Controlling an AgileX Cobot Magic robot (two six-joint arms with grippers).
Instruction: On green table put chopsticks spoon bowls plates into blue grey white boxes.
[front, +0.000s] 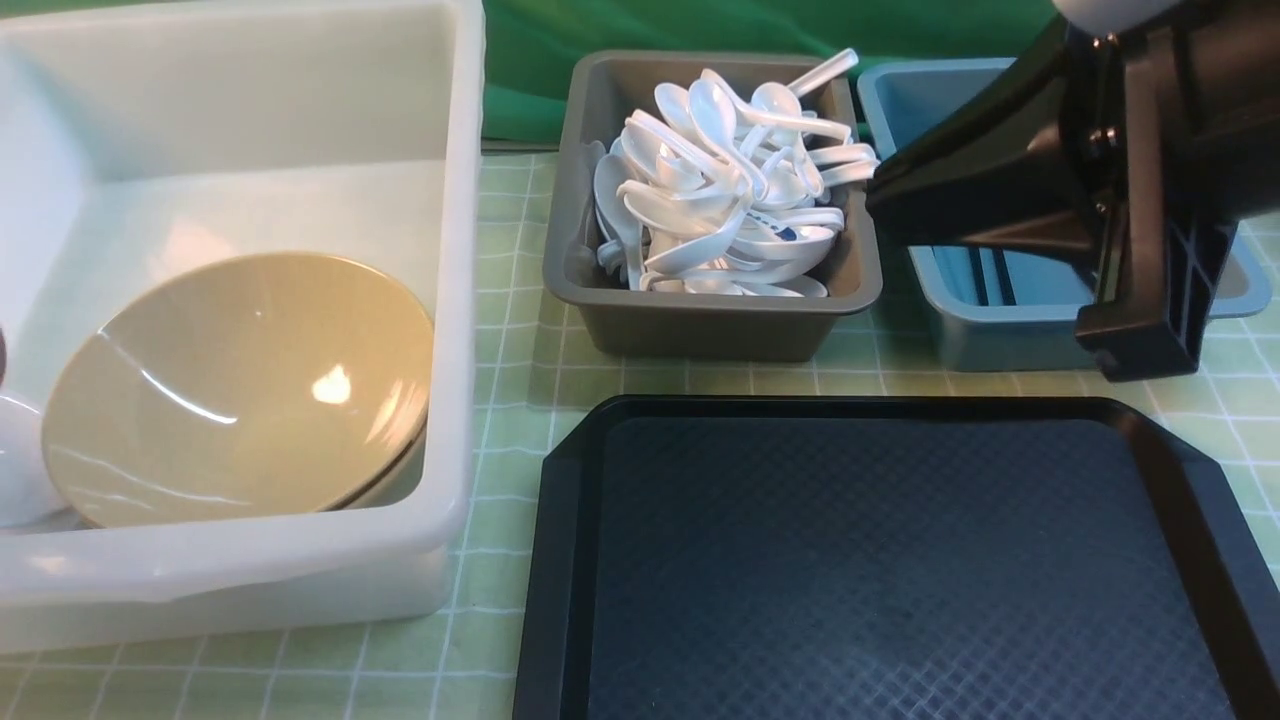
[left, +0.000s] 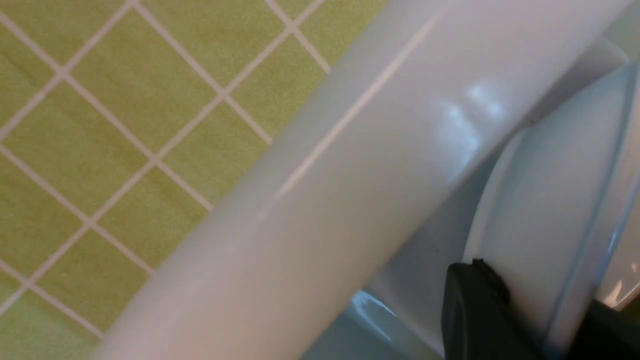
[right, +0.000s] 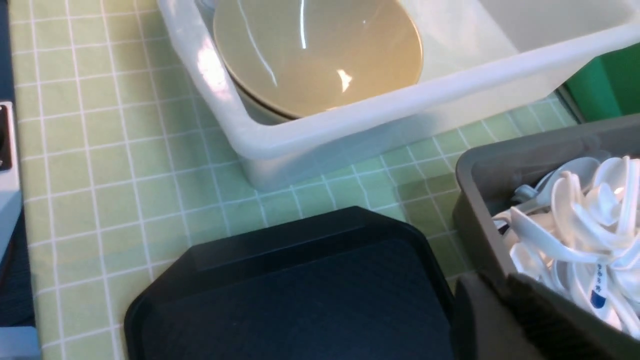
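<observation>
My left gripper (left: 535, 287) is shut on the wall of a white bowl (left: 545, 200) with a thin blue rim line, just inside the white box (left: 350, 175). In the front view only a sliver of that bowl (front: 12, 460) shows at the left edge. A beige bowl (front: 240, 390) lies tilted in the white box (front: 455, 300). White spoons (front: 730, 180) fill the grey box (front: 700, 320). Dark chopsticks (front: 995, 280) lie in the blue box (front: 1000, 340). My right gripper (front: 875, 200) hangs shut and empty over the gap between the grey and blue boxes.
A black tray (front: 880, 560) with nothing on it lies at the front of the green checked cloth (front: 510, 380). The right wrist view shows the same tray (right: 300, 300), the grey box (right: 475, 170) and the white box (right: 350, 125) close together.
</observation>
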